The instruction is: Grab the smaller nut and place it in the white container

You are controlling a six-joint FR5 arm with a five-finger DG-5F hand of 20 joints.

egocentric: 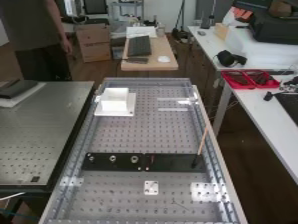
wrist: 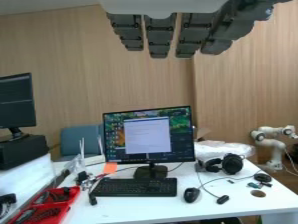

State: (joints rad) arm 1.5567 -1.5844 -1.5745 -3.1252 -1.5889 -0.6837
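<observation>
In the wrist view the hand point(wrist: 159, 36) is open, its dark grey fingers straight and side by side, with nothing between them. On the flat black bar point(egocentric: 123, 167) in the high view stand three round metal parts in a row: the smaller nut point(egocentric: 91, 158), the larger nut point(egocentric: 113, 159) beside it, and the bearing point(egocentric: 134, 159). Farther up the bench, near its left rail, the white container point(egocentric: 115, 104) rests on a white base plate.
A thin wooden stick point(egocentric: 202, 141) leans up from the black bar's right part, near the right rail. A small white plate point(egocentric: 151, 188) lies below the bar. The wrist view faces a desk with a monitor point(wrist: 148, 135) and red trays point(wrist: 46, 207).
</observation>
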